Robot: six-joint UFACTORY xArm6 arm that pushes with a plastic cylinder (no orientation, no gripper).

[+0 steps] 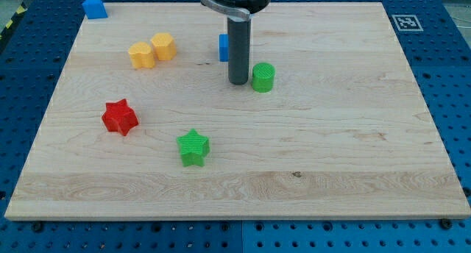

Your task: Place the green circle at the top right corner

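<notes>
Blue block half hidden behind rod, shape unclear.

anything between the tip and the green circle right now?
Nothing. In the camera view my tip sits just to the view's left of the green circle, with at most a thin sliver of bare board between them; contact can't be judged.

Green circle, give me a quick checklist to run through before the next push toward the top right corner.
1. My tip in view: ok.
2. Tip beside the green circle, on its left in the view: ok for pushing right.
3. Tip touching the circle: cannot tell, very close.
4. Tip also below the circle, for the upward part: not ok, roughly level.
5. Path to the board's top right corner free of blocks: ok.
6. Blue block behind the rod stays out of the push: ok.
</notes>
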